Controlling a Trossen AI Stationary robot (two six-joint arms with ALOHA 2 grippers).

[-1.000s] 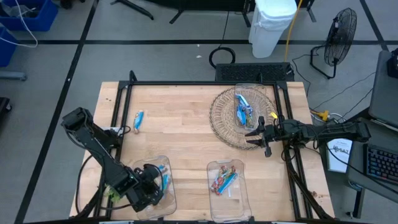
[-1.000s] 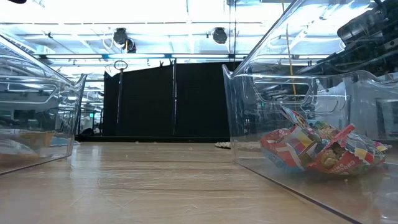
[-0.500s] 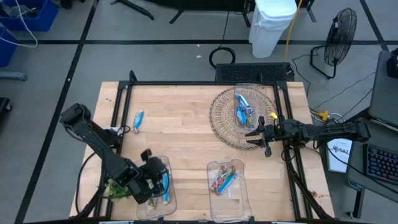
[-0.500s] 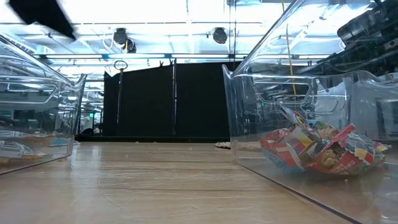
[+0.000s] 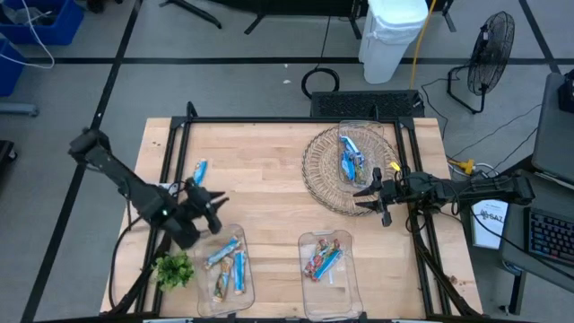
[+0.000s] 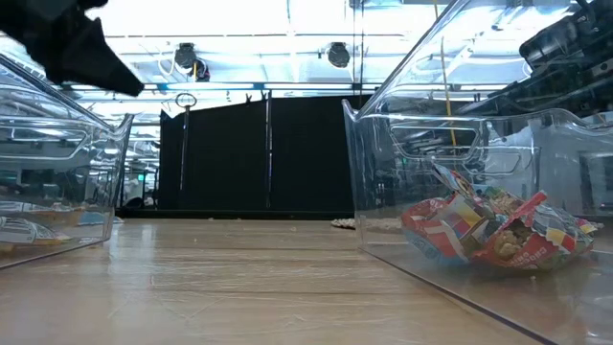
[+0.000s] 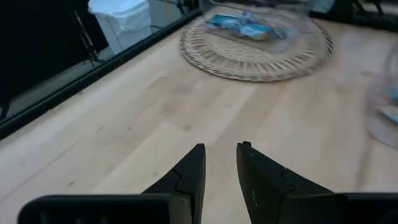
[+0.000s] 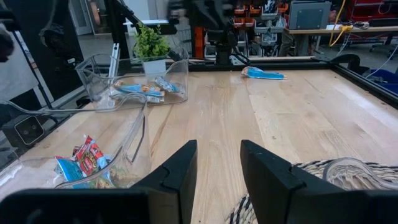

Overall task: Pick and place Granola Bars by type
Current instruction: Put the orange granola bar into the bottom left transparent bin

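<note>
Blue granola bars lie in three places: in the left clear bin (image 5: 226, 264), in a clear tub on the wicker tray (image 5: 350, 158), and one loose on the table (image 5: 199, 172). Multicoloured bars lie in the right clear bin (image 5: 324, 259), which the low view also shows (image 6: 498, 233). My left gripper (image 5: 213, 206) hangs open above the table just beyond the left bin's far end and holds nothing; its wrist view (image 7: 221, 152) looks toward the tray (image 7: 255, 48). My right gripper (image 5: 366, 197) waits open at the tray's near-right rim (image 8: 214, 155).
A green leafy sprig (image 5: 175, 269) stands at the near-left edge beside the left bin. A black frame runs along the table's left, far and right sides. Bare wood lies between the loose blue bar and the tray. A fan and a white bin stand beyond the table.
My left gripper has risen out of the left bin and moved toward the table's far edge, its arm swinging back to the left. The blue bars in that bin, covered by the gripper before, now lie in plain sight. My right arm has kept still.
</note>
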